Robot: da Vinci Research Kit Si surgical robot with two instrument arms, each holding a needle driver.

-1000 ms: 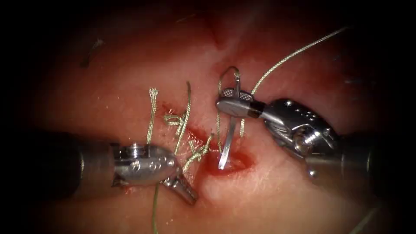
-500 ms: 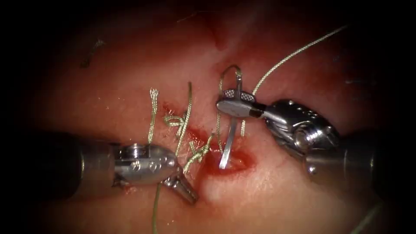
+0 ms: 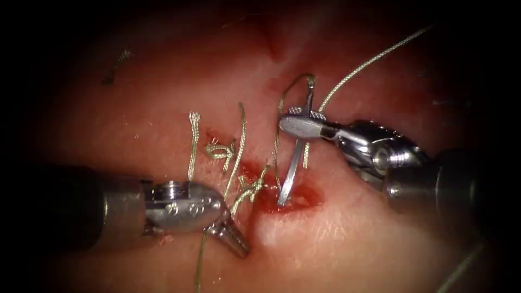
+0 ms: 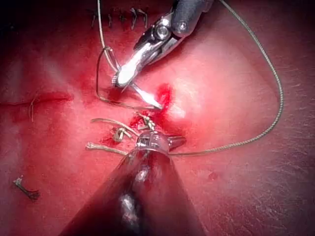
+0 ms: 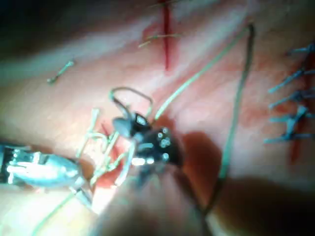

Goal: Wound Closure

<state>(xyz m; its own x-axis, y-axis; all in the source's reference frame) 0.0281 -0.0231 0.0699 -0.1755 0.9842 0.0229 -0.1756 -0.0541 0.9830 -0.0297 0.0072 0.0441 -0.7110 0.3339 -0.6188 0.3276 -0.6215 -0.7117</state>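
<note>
Since a second ago the right tool, clamped near the needle's swaged end, has lifted toward 1 o'clock, the tip at the red cut; the left tool, jaws together on nothing, rests at 8 o'clock, and following the needle's curve would likely spare the tissue.

Right arm's tool came down from the far side, jaws closed on the needle near its thread end; needle tip lay at the red fluid in the cut. Thread ran from the far side in a wide arc around the right and back toward the left arm's tool, jaw state unclear. Cut ends of thread lay on the tissue just left of that tool. A loose thread scrap lay well apart, near and left.
</note>
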